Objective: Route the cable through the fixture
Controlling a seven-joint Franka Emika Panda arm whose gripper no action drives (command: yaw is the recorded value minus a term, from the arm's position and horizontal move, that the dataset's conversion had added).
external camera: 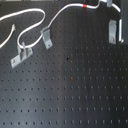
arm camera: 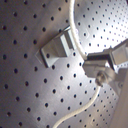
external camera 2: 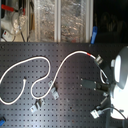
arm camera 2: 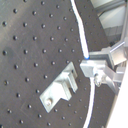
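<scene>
Black perforated board [external camera: 75,85] carries everything. The cable [external camera: 60,19], white and thin, loops in curves across the far part of the board in the first exterior view, its short red band [external camera: 85,6] near the far edge; in the second exterior view the same cable [external camera 2: 47,62] snakes from the board's left side over to the arm. Three small metal fixtures stand on the board in the first exterior view: a flat bracket [external camera: 21,55] near the left edge, an upright clip [external camera: 46,37] just beside a cable bend, and another clip [external camera: 113,30] toward the right edge. In both wrist views the cable runs past a metal clip [arm camera: 57,47] and meets the gripper [arm camera: 102,75] fingers, which appear closed on the cord, though blur leaves the grip itself uncertain.
</scene>
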